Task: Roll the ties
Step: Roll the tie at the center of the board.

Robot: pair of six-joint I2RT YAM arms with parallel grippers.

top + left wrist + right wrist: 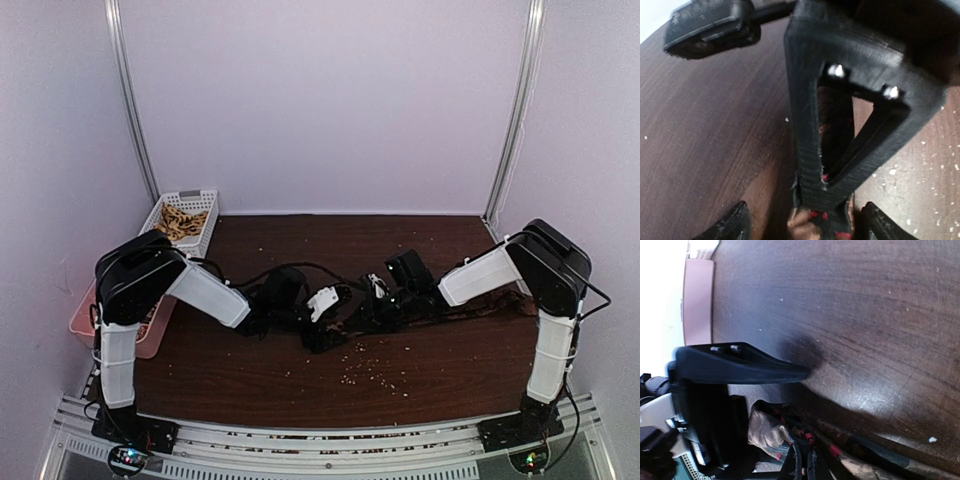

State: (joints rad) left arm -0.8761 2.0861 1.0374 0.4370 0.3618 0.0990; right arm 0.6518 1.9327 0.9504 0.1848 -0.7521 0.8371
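One tie (pixel 470 308), dark brown with a pale pattern, lies stretched across the table from the centre to the right arm. Both grippers meet over its left end. My left gripper (pixel 322 318) is open; in the left wrist view its fingers (pixel 732 225) stand wide on either side of the tie's tan, red-stitched end (pixel 801 223). The closed right gripper (pixel 805 150) pinches that end between them. My right gripper (pixel 385 293) is closed: in the right wrist view (pixel 805 420) its fingertips are together on the bunched tie end (pixel 770 429).
A white basket (pixel 160 213) with tan patterned fabric stands at the back left. A pink tray (pixel 82 312) sits at the left edge under the left arm. Pale crumbs (pixel 370 372) are scattered at the front centre. Walls close in the back and sides.
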